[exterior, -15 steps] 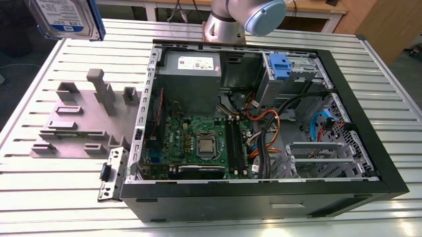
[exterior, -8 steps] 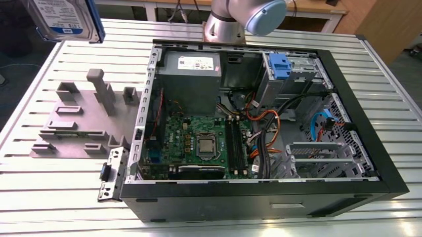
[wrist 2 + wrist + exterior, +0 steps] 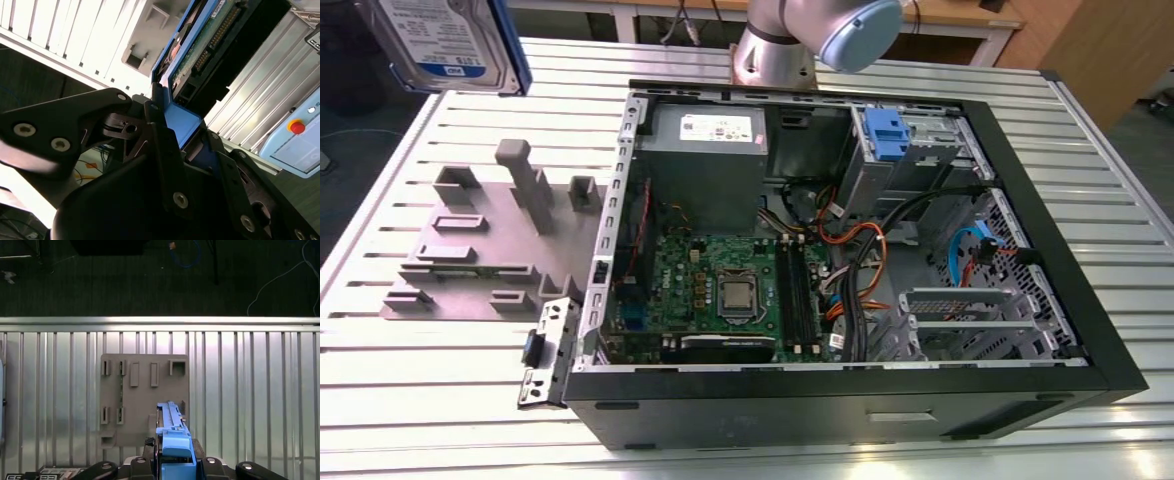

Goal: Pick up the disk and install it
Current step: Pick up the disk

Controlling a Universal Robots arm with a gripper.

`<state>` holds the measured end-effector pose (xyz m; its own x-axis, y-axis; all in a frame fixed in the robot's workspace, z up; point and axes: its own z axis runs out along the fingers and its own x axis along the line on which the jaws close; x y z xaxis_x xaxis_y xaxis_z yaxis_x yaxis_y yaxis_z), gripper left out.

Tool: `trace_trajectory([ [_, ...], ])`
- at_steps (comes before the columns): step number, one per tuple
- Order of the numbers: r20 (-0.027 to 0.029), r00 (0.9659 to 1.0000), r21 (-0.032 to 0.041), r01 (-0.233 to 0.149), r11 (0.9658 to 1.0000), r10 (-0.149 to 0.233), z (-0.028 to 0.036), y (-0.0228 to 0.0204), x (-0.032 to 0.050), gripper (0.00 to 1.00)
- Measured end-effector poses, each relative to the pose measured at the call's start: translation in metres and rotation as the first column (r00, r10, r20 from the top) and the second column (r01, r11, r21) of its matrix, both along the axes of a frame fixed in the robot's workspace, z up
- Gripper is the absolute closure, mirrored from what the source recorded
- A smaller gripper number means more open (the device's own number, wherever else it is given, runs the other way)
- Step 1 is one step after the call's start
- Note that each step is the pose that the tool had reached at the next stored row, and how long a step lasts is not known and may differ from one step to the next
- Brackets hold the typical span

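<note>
One disk [image 3: 447,40] hangs aloft at ext. view's upper left, well apart from the open PC case [image 3: 1067,300]. We see the gripper [image 3: 187,145] fingers clamped narrow on its blue carrier end. In first wrist view, gray fixture [image 3: 145,400] lies beneath it.

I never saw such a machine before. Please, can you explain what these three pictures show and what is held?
This is a robot arm at a slatted metal table. The exterior view, from a camera off the arm, shows an open computer case on the table and a grey holder block beside it. The two wrist views come from cameras on the arm. In the second wrist view the black gripper is closed on the disk, a hard drive in a blue frame. The first wrist view looks down past the disk onto the grey block.
</note>
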<state>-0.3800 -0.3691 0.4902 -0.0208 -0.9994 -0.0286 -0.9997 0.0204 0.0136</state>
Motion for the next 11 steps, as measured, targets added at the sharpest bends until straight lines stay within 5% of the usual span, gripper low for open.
trace_trajectory([
  [11,-0.0001,1.0,-0.0001,0.0,1.0,0.0,0.0,-0.0028,0.0144,0.64],
])
